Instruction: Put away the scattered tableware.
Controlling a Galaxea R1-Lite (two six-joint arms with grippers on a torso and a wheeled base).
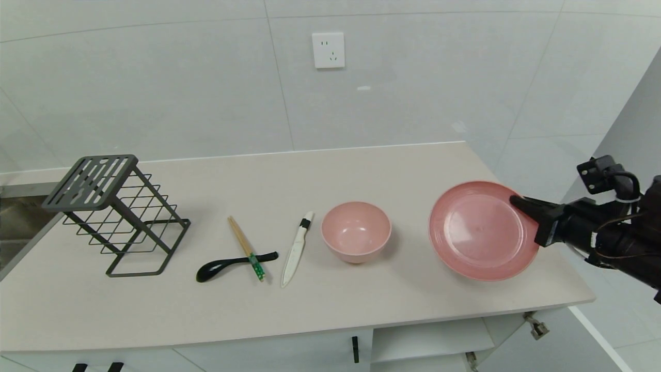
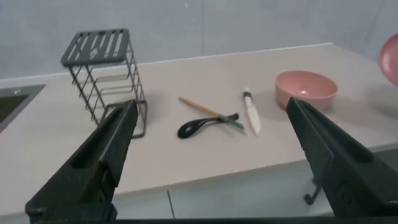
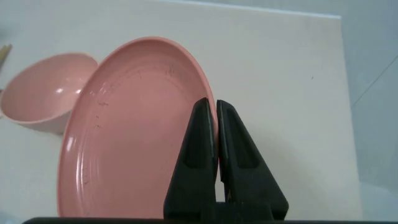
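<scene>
Rack: a dark wire rack with a slotted top stands at the left end of the counter.
Spoon: a black spoon lies just right of the rack, with its bowl end toward the rack.
Chopsticks: a wooden pair with green tips lies across the spoon's handle, touching it.
Knife: a white knife with a dark band near its handle lies just beside the chopsticks, apart from them.
Bowl: a pink bowl sits upright near the counter's middle, between the knife and the plate.
Plate: a pink plate at the right end is tilted – whether its lower edge touches the counter I cannot tell.
Right gripper: the gripper has its jaws clenched on the plate's right rim, one finger on each face.
Left gripper: the gripper hangs in front of the counter's near edge – jaws spread wide with nothing between them.
Wall: a white socket sits on the tiles behind.
</scene>
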